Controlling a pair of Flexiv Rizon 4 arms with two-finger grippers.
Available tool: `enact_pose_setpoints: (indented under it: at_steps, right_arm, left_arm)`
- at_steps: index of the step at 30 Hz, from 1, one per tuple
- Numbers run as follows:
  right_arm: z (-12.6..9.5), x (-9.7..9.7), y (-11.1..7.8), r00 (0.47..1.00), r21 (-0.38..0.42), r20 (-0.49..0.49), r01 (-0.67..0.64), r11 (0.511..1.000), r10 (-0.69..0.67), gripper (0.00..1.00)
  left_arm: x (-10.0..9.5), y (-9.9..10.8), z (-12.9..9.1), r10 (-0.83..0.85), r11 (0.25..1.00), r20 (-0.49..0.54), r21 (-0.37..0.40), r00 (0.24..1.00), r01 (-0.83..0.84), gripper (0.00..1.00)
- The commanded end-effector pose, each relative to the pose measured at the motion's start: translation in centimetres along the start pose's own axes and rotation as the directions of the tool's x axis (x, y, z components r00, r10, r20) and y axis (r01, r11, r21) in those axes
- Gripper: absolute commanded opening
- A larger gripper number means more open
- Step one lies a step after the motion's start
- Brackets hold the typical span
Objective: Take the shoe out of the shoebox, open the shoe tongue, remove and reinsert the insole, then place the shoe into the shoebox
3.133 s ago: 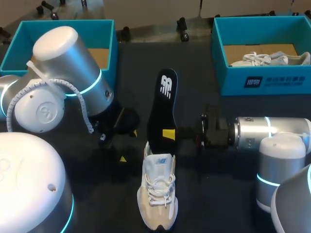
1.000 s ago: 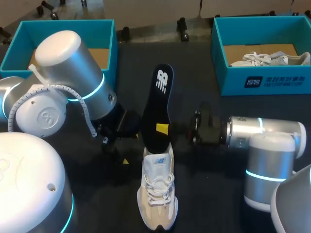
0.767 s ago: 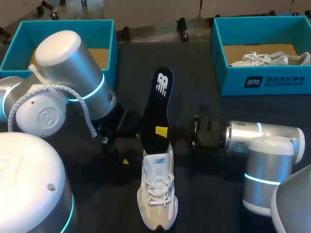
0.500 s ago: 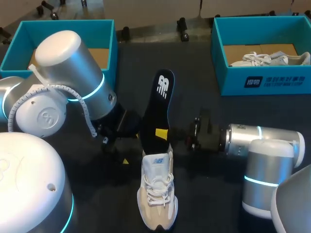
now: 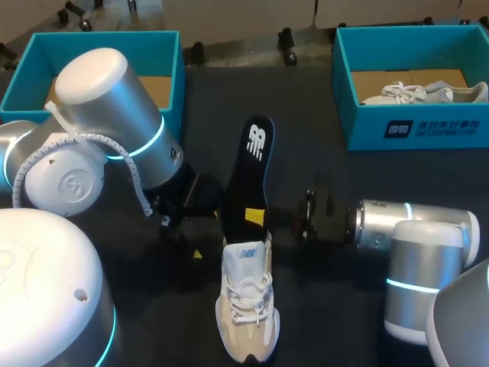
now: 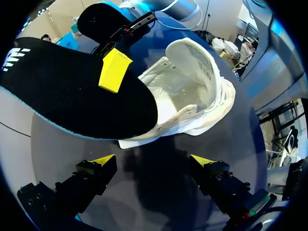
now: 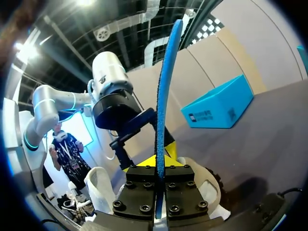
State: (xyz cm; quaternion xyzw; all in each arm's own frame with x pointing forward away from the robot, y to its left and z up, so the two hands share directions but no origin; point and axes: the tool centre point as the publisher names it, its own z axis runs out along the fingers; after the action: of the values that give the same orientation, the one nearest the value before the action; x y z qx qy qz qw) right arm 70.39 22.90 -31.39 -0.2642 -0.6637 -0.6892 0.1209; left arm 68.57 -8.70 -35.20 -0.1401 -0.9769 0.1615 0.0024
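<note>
A cream and white shoe [image 5: 247, 300] stands on the dark table, heel towards the far side. The black insole [image 5: 248, 172] slants above its heel opening, edge-on in the right wrist view [image 7: 166, 86]. My right gripper [image 5: 256, 218] is shut on the insole near its lower end, coming in from the right. My left gripper [image 6: 151, 161] is open beside the shoe's heel [image 6: 192, 91], with the insole [image 6: 72, 91] ahead of it and nothing between its fingers. A second shoe [image 5: 424, 93] lies in the right teal shoebox [image 5: 416, 126].
Another teal shoebox [image 5: 164, 57] stands at the far left, behind my left arm [image 5: 99, 130]. My right arm [image 5: 405, 229] lies low across the table's right side.
The right gripper has lowered the insole a little towards the shoe's heel opening, and its arm has drawn down with it. The left arm and the shoe have not moved.
</note>
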Motion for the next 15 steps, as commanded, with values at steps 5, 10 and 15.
enact_pose_setpoints:
  at_steps: [5,10,15]
  right_arm:
    - [-0.4,0.3,-0.4,1.0,0.022,0.003,-0.022,1.0,0.022,0.0]
    - [-0.6,0.3,-0.9,0.999,0.04,0.0,-0.043,0.998,0.043,0.0]
    - [-0.4,0.3,-1.7,0.998,0.054,-0.005,-0.058,0.997,0.058,0.0]
  left_arm:
    - [0.1,0.0,0.0,0.0,1.0,0.001,-0.001,1.0,0.0,1.0]
    - [0.1,0.0,0.0,0.0,1.0,0.001,-0.001,1.0,0.0,1.0]
    - [0.1,0.0,0.0,0.0,1.0,0.001,-0.001,1.0,0.0,1.0]
